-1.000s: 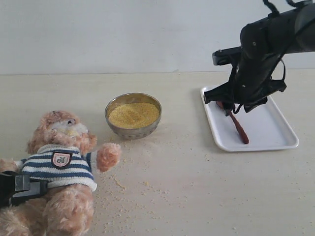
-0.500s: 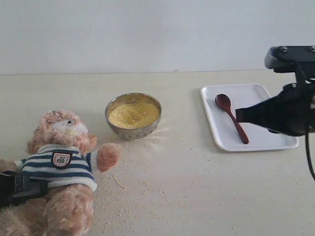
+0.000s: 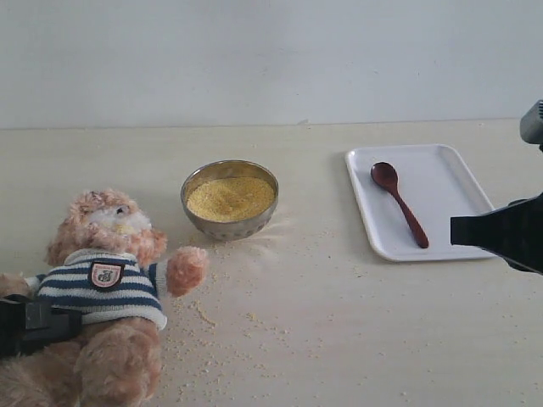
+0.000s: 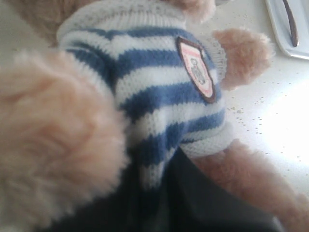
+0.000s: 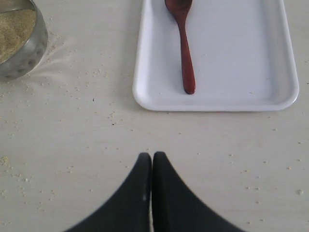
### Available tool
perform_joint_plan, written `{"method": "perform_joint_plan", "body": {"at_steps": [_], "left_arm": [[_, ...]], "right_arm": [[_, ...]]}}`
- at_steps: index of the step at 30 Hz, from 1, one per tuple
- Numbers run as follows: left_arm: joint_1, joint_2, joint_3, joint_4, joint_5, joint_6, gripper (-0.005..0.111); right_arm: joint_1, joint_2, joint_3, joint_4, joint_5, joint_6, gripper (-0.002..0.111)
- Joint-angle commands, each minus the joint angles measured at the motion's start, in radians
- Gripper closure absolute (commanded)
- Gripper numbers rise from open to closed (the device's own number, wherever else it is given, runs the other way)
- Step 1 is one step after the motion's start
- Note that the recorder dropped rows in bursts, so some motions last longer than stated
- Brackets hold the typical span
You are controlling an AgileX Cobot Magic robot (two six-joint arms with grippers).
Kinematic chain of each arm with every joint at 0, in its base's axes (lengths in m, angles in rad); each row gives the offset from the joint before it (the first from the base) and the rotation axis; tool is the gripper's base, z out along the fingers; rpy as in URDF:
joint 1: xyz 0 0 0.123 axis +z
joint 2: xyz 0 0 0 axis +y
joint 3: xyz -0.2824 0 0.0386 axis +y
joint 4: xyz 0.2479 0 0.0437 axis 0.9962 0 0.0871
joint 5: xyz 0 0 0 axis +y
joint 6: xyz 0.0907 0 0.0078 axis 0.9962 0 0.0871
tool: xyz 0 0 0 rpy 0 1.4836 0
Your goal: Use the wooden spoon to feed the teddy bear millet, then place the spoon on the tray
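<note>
**A:** Where is your wooden spoon (image 3: 403, 210) now?

**B:** It lies flat in the tray (image 3: 458, 178), bowl end toward the far rim and handle toward the near one, touching neither. Your right pincer (image 5: 152, 162) hangs over the bare desk (image 3: 356, 339) just short of the tray's near rim. Its tips are pressed together with nothing between them.

**A:** And if you had to lift the spoon again?

**B:** I'd judge it light, stiff and glossy, so it could slip or twist. Take it across the slim handle, about halfway along. The low rim leaves you room to come straight down.

**A:** What about the left side?

**B:** Your left pincer (image 3: 51, 324) sits at the teddy bear's (image 3: 106, 254) waist and looks pinched on the striped shirt. The bear is soft and will sag, so grip cloth and stuffing together, not fur.

**A:** Is anything in your way?

**B:** The metal bowl (image 3: 229, 222), heaped with millet (image 3: 231, 197), stands between bear and tray, apart from both. Stray grains (image 3: 221, 326) lie on the desk around it and beside the bear. They block nothing, but a sweeping arm would spread them. With the spoon on the tray, the job looks about finished.
</note>
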Motion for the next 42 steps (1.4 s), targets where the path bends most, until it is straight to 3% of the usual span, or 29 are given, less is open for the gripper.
{"method": "perform_joint_plan", "body": {"at_steps": [1, 12, 23, 33, 42], "left_arm": [[0.002, -0.012, 0.002, -0.013, 0.006, 0.005, 0.102], [0.002, -0.012, 0.002, -0.013, 0.008, 0.005, 0.102], [0.002, -0.012, 0.002, -0.013, 0.006, 0.005, 0.102], [0.002, -0.012, 0.002, -0.013, 0.008, 0.005, 0.102], [0.002, -0.012, 0.002, -0.013, 0.008, 0.005, 0.102]], "right_arm": [[0.001, -0.009, 0.001, 0.0, 0.0, -0.006, 0.108], [0.001, -0.041, 0.001, 0.0, -0.001, -0.006, 0.108], [0.001, -0.382, 0.006, -0.015, 0.003, -0.075, 0.108], [-0.078, -0.63, 0.017, -0.034, 0.197, -0.157, 0.108], [-0.113, -0.851, 0.382, 0.0, -0.171, -0.112, 0.108]]}}
